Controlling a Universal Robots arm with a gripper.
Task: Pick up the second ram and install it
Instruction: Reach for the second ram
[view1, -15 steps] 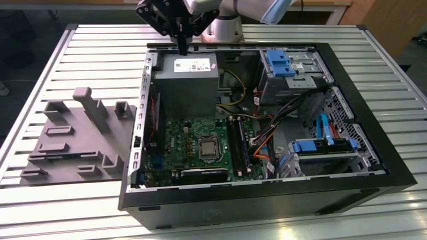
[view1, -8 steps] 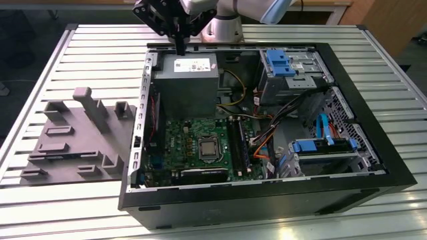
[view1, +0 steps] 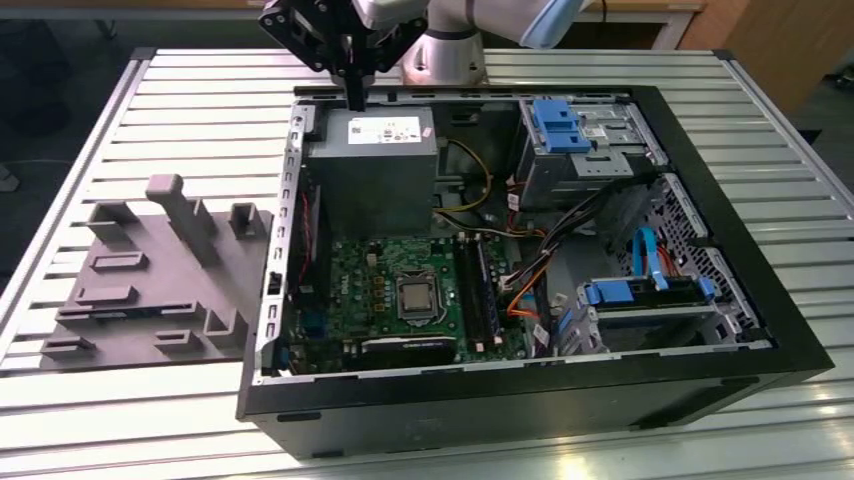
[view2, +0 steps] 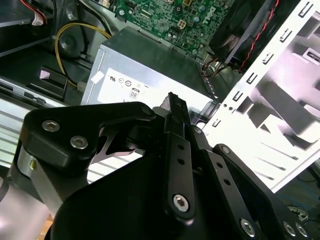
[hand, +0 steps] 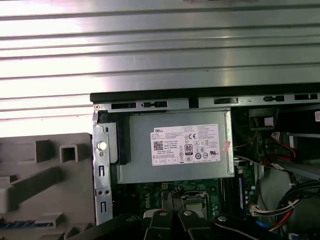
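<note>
Slatted table, gripper vertical over power supply

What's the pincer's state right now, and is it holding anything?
Pincer: shut, nothing seen in its grip, poised above the power supply.

**Ribbed metal bench, dark floor behind**

I'm working over a table of silver ribbed metal, the ribs running across the exterior view. In the first wrist view its surface catches hard light and glares nearly white. Past the far edge I see dark floor at the exterior view's left and an orange-brown wooden panel at its right.
</note>
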